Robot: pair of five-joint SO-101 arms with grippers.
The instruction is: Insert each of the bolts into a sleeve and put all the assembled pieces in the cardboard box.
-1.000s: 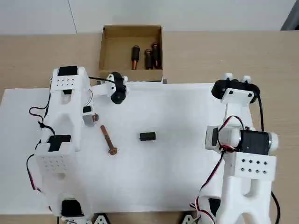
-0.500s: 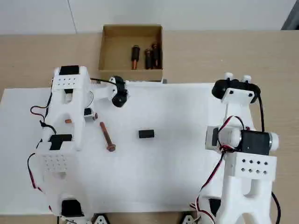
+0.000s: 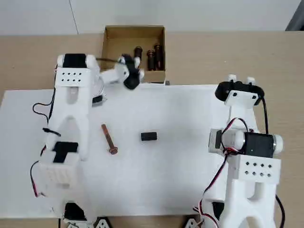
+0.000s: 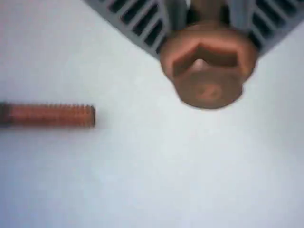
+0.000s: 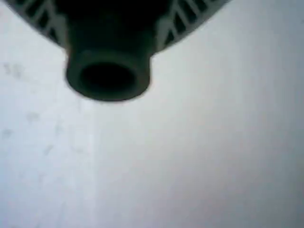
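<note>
Left arm [image 3: 71, 109] swung up toward box [image 3: 118, 54] since a sec ago | box already holds three done pieces [image 3: 151, 58] | right gripper [image 5: 111, 19] well right of box, pinching sleeve [image 5: 108, 78] | left gripper [image 4: 205, 12] near box, clamping bolt [image 4: 206, 71], I'd guess to mate them midair | spare bolt [image 3: 109, 138] and spare sleeve [image 3: 149, 137] wait on mat [image 3: 180, 166], arms' side of box

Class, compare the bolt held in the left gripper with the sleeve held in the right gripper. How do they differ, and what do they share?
The bolt in the left gripper is copper-coloured; the sleeve in the right gripper is black. The bolt shows a solid six-sided head; the sleeve shows a round open hole. Both are gripped over the white sheet, end-on to the camera.
</note>
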